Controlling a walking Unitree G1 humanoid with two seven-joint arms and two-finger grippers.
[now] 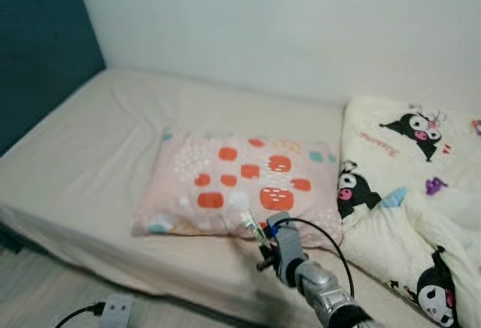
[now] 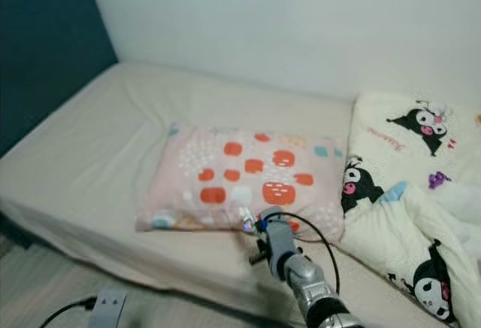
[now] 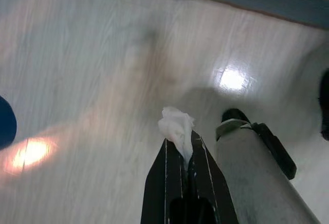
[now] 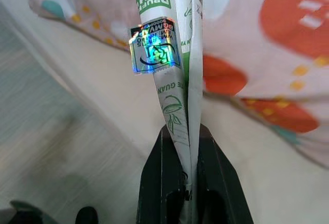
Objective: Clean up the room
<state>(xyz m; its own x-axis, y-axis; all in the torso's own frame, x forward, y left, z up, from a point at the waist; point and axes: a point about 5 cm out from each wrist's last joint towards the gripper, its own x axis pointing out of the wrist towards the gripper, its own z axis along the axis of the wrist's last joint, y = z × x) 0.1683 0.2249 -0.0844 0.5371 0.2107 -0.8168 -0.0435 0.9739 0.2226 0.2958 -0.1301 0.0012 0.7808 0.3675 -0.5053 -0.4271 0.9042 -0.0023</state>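
We are partway through tidying: our left gripper (image 3: 187,170), hanging low over the floor (image 3: 77,70), is pinching a crumpled white tissue (image 3: 176,127) between pressed-together jaws, and neither piece of litter is binned yet. The pillow (image 1: 240,181) is lying near the bed's (image 1: 83,162) front edge, the rumpled blanket (image 1: 409,192) at its right end. Our right gripper (image 4: 191,175), just before the pillow's front edge, is clamping a flattened green-printed wrapper (image 4: 172,80), its long axis running straight out from the jaws toward the pillow.

Pink patterned pillow (image 2: 240,177) on beige bed (image 2: 98,155), cartoon blanket (image 2: 406,192) (rumpled) alongside, right end effector (image 2: 252,226) clamping wrapper (image 2: 246,219) at pillow's edge.
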